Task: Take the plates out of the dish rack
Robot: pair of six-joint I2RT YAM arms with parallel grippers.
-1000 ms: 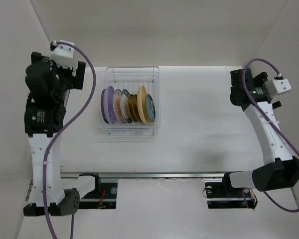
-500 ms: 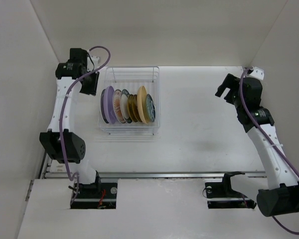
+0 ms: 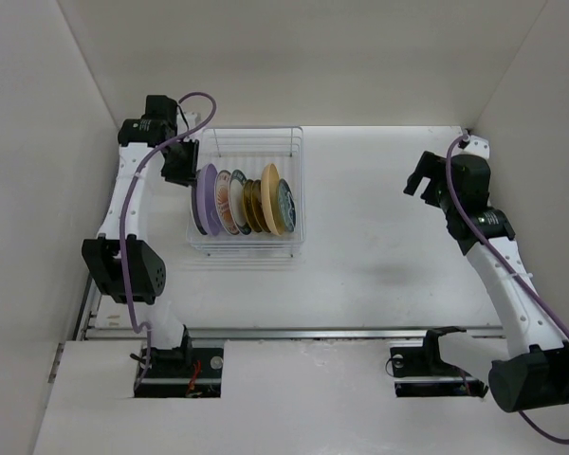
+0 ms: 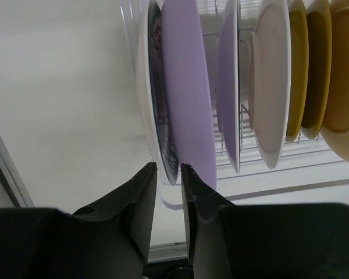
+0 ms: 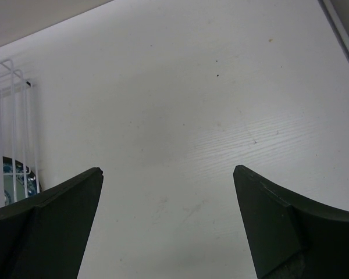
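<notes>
Both arms have shifted since a second ago. The left arm was bunched up by the wall and is now stretched out, bringing the left claw (image 3: 182, 171) to the left end of the dish rack (image 3: 251, 138). The right arm has unfolded and carried the right claw (image 3: 419, 180) a little inward. The plates (image 3: 242, 201) have not moved.

From overhead, the plates stand on edge in a row inside the rack, which sits on the left half of the table (image 3: 379, 246). The left claw is at the far-left corner of the rack, just over the end of the row. The right claw hangs over bare table, well apart from the rack.

From the left wrist, the two fingers (image 4: 144, 197) are drawn narrow. The rim of the dark-patterned plate (image 4: 160, 116) at the end of the row fills the slit between them, so the claw looks closed on that rim. The lavender plate (image 4: 189, 87) stands right beside it, its lower edge passing behind one finger. Further along come another lavender-looking plate, a pale one and several yellow and golden-brown ones, all upright in the slots.

From the right wrist, the claw is spread wide with nothing between its fingers and only table below. At the left edge, the white wires of the rack show a bit of a blue-patterned plate (image 5: 0, 174) behind them.
</notes>
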